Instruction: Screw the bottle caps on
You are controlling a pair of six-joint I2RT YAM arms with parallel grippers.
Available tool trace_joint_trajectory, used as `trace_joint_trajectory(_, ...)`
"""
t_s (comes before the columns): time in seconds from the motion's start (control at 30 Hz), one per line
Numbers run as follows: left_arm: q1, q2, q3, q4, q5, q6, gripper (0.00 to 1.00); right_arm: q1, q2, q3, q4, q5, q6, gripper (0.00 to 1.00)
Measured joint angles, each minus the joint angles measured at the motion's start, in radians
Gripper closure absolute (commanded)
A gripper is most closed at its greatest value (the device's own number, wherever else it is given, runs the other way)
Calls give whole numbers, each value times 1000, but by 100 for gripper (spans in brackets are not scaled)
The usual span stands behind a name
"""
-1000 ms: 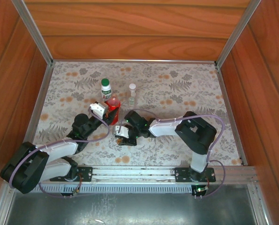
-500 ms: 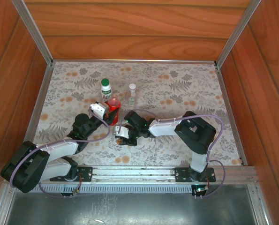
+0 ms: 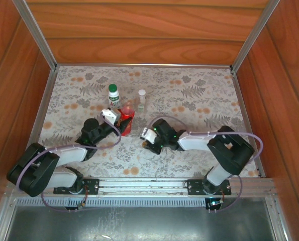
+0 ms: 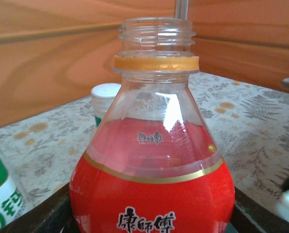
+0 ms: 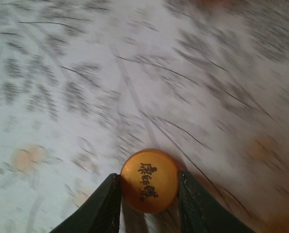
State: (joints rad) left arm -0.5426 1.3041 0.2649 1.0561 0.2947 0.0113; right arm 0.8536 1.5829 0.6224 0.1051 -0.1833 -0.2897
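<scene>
Between right fingers [image 5: 107,206], orange cap [image 5: 149,180] (touching both).

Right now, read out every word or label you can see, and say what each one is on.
"康師傅": white, on the label of the red bottle.
"康師傅": black, on top of the orange cap.
"AD", the rest unreadable: on the white bottle.
Red print on the red bottle's clear shoulder: too small.
Tiny clear bottle label: too small.

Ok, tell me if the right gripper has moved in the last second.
Yes. The right gripper moved rightward: it was left of the clear bottle, now slightly right.
</scene>
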Motion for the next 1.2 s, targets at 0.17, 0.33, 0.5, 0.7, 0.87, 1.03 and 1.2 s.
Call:
trace_joint_trajectory(0.17,-11,156,35,146,56,-42,39,-89,-90,-99,34,85,177,71)
trace_joint_trajectory(0.33,-40,319,105,250,114,-69,39,-115,-153,-150,30,220,322,70)
trace_joint_trajectory(0.5,-86,398,182,296,164,-72,39,-129,-216,-192,3,310,410,56)
trace_joint_trajectory(0.7,-111,467,219,313,187,-72,39,-129,-349,-196,-69,330,428,26)
trace_joint_trajectory(0.87,-130,486,236,315,202,-68,39,-129,-533,-153,-124,246,385,23)
trace_joint_trajectory(1.03,-145,511,249,332,209,-59,39,-129,-621,-80,-88,121,438,29)
trace_joint_trajectory(1.2,-146,523,254,345,210,-53,39,-129,-571,-2,-32,99,535,35)
